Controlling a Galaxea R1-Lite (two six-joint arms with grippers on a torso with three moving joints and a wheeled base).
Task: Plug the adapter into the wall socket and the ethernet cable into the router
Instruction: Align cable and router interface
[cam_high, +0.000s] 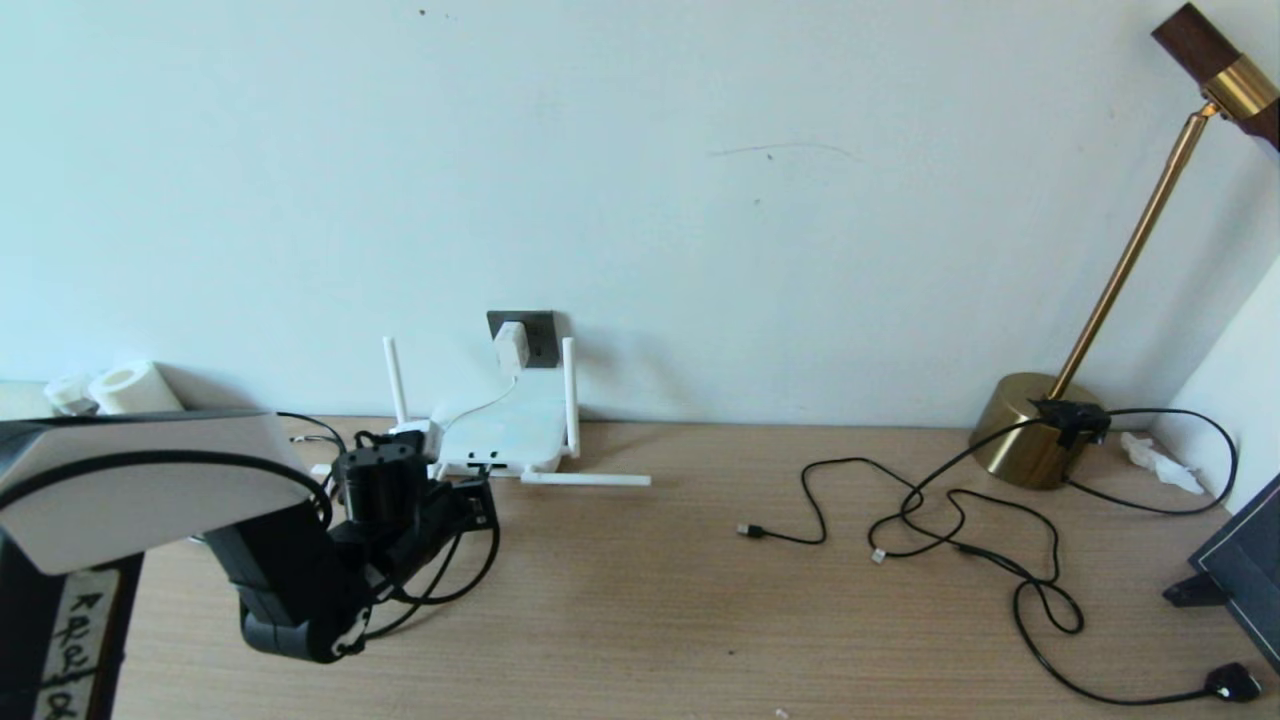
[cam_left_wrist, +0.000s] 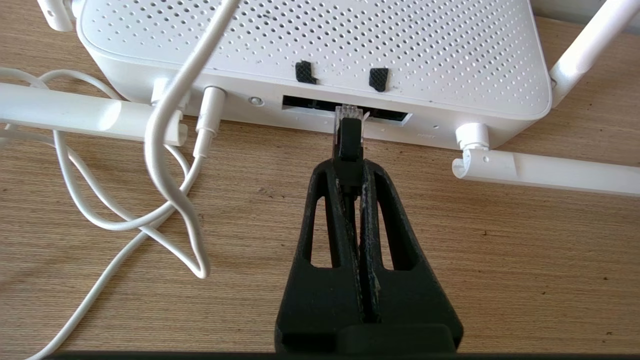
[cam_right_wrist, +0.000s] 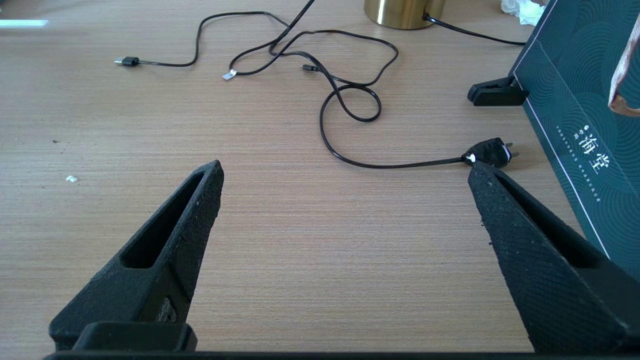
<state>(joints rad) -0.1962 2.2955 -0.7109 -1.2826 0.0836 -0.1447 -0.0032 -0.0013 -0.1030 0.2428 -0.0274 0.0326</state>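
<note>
The white router (cam_high: 505, 432) lies flat against the wall, its antennas partly folded down. Above it, the white adapter (cam_high: 510, 346) sits in the dark grey wall socket (cam_high: 540, 333), and its thin white cord (cam_left_wrist: 165, 125) runs down to the router (cam_left_wrist: 320, 45). My left gripper (cam_left_wrist: 349, 167) is shut on the ethernet cable (cam_left_wrist: 348, 142) just behind its clear connector. The connector's tip touches the mouth of a dark port slot (cam_left_wrist: 385, 116); most of its body is outside. In the head view the left gripper (cam_high: 480, 500) is just in front of the router. My right gripper (cam_right_wrist: 345, 172) hangs open over bare table.
A brass lamp (cam_high: 1025, 430) stands at the back right. Its thin black cords (cam_high: 960, 520) loop over the table and end in a small black plug (cam_right_wrist: 490, 152). A dark teal box (cam_right_wrist: 575, 100) stands at the right edge. White rolls (cam_high: 130, 388) lie at the far left.
</note>
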